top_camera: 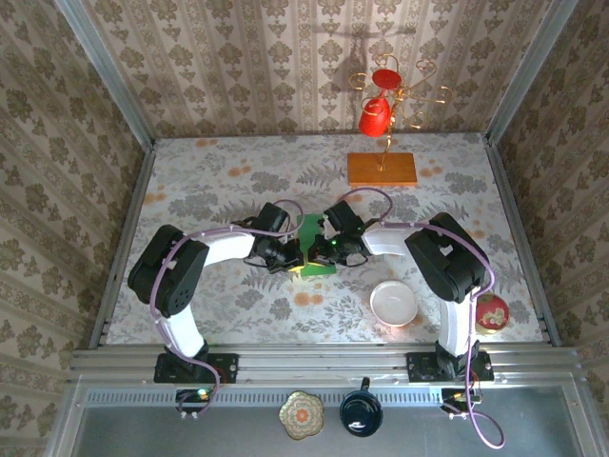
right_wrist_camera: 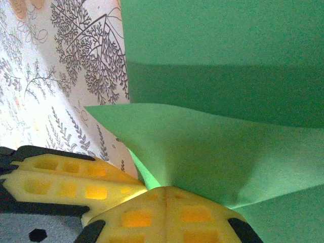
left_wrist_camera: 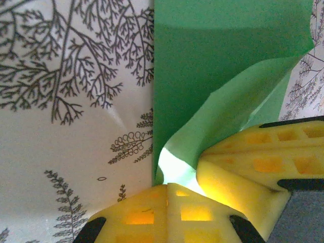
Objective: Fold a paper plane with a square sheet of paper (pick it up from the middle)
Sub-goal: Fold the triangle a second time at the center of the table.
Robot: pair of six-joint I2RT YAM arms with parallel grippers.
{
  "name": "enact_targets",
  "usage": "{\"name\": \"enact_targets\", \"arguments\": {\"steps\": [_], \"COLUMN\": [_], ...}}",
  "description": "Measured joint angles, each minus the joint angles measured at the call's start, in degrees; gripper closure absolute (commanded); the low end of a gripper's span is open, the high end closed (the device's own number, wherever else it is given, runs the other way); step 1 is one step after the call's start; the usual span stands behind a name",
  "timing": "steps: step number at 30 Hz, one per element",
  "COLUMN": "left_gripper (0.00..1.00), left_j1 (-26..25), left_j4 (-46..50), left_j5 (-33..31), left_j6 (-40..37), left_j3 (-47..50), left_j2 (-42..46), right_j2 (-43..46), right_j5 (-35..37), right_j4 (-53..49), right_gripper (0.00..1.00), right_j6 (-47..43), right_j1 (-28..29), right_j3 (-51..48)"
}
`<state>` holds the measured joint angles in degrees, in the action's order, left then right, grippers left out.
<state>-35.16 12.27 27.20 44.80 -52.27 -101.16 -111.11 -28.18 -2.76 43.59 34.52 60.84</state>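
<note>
The square sheet of paper (top_camera: 312, 231) is bright green and lies partly folded at the middle of the table; it has no paper plane shape. My left gripper (top_camera: 288, 257) and right gripper (top_camera: 330, 253) meet tip to tip at its near edge. In the left wrist view a lighter flap of the sheet (left_wrist_camera: 228, 106) rises off the flat part and narrows down to my shut left gripper (left_wrist_camera: 168, 186), with the right arm's yellow fingers (left_wrist_camera: 253, 164) close beside it. In the right wrist view the raised flap (right_wrist_camera: 202, 147) puckers into my shut right gripper (right_wrist_camera: 167, 190); the left arm's fingers (right_wrist_camera: 71, 182) touch from the left.
A white bowl (top_camera: 393, 303) sits near the right arm's base, with a red round thing (top_camera: 492, 312) beyond it. An orange wooden slab (top_camera: 382, 168) carries a gold stand with red cups (top_camera: 378, 114) at the back. A patterned dish (top_camera: 302, 415) and a dark cup (top_camera: 361, 413) lie below the rail.
</note>
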Motion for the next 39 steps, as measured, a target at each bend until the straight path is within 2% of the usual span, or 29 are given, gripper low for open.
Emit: {"name": "enact_targets", "arguments": {"steps": [25, 33, 39], "left_gripper": [0.97, 0.97, 0.95], "left_j1": [-1.2, -1.1, -1.1], "left_j4": [-1.7, -4.5, -5.3], "left_j5": [1.5, 2.1, 2.4], "left_j6": [1.4, 2.4, 2.6], "left_j3": [4.4, 5.7, 5.9], "left_j2": [2.7, 2.7, 2.8], "right_j2": [-0.8, -3.3, -4.4], "right_j5": [-1.0, -4.9, -3.6], "right_j4": [0.1, 0.2, -1.1], "right_gripper": [0.99, 0.99, 0.98], "right_j6": [1.2, -1.7, -3.4], "right_j1": [-1.2, -8.4, -13.7], "right_j3": [0.1, 2.3, 4.9]}}
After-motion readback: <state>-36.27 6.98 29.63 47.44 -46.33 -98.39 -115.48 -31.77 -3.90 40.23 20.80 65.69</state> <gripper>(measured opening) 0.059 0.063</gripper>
